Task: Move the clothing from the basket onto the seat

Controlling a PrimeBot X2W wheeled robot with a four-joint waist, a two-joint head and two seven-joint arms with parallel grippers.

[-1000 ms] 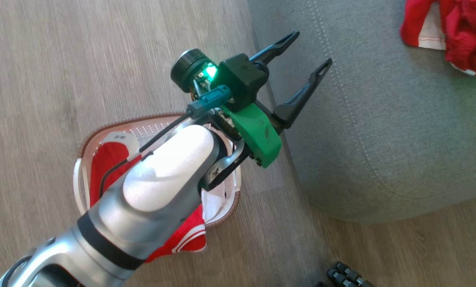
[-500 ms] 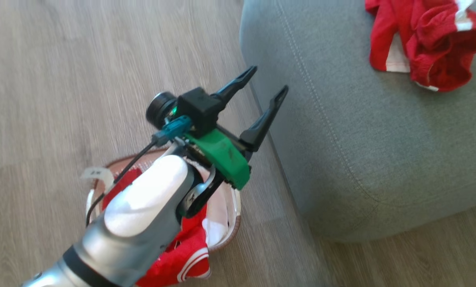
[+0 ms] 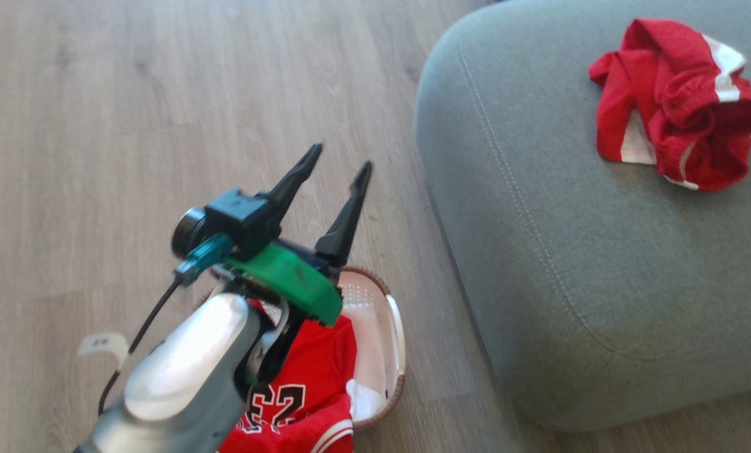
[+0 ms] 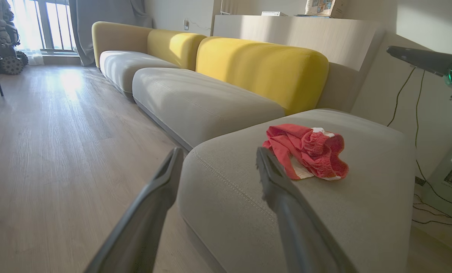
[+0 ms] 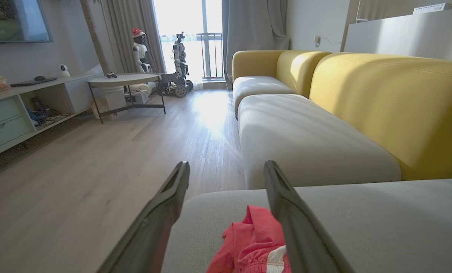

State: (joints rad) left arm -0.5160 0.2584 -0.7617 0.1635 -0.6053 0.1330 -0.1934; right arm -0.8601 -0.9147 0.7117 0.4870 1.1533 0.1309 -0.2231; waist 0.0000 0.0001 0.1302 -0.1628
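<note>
The white basket [image 3: 395, 318] with a brown rim stands on the wood floor beside the seat [image 3: 576, 264], a big grey-green cushion. In the basket lie a red jersey [image 3: 299, 384] with a black number and a small white piece [image 3: 366, 401]. More red clothing [image 3: 677, 104] lies crumpled on the seat [image 4: 241, 204], also visible as a red garment [image 4: 305, 151] ahead of my left gripper's fingers. My left gripper [image 3: 340, 157] hangs open and empty above the basket's far end, pointing past it [image 4: 219, 153]. My right gripper [image 5: 226, 167] is open and empty, raised and set back from that garment [image 5: 254, 242].
Two more grey cushions [image 4: 199, 98] with yellow backrests [image 4: 263, 68] run on beyond the seat. Cables [image 4: 426, 189] trail down the wall at its far side. A round table [image 5: 123, 81] and low cabinet [image 5: 6, 117] stand across the open floor. A white tag [image 3: 101, 344] hangs on my left arm's cable.
The head camera has shifted. My left arm has swung away from the seat's edge to over the basket and floor, still open. The jersey's number now shows.
</note>
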